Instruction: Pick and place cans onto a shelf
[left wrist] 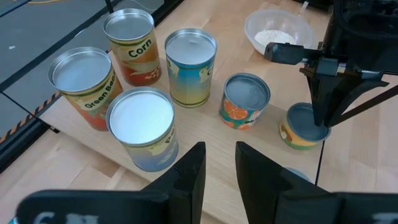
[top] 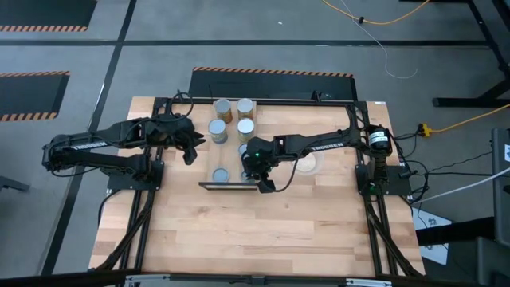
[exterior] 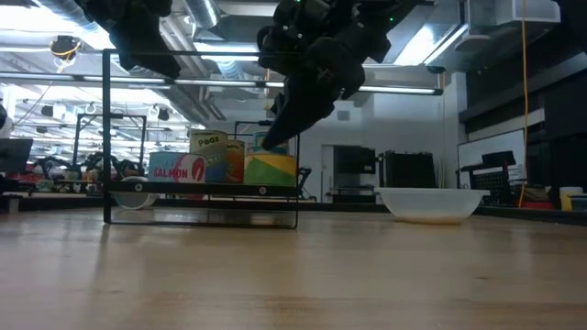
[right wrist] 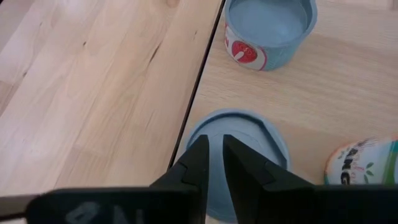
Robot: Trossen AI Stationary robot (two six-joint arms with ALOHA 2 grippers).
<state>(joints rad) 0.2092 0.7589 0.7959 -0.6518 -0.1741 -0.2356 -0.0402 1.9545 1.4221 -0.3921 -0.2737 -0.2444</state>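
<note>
Over the shelf (top: 231, 185): right gripper (right wrist: 212, 163), fingers slightly parted, above a flat can (right wrist: 239, 134).
Lift straight up, clear of its rim; left gripper (left wrist: 219, 168) waits unclenched.

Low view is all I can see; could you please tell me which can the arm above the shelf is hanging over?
Observer: The right gripper hangs over a low blue-topped can by the shelf's black edge.
Operator: Is it gripping that can?
Observer: No; its fingers stand slightly apart above the lid, with nothing between them.
Operator: And the other arm?
Observer: The left gripper is open and empty, facing the low can with orange fruit on its label.
</note>
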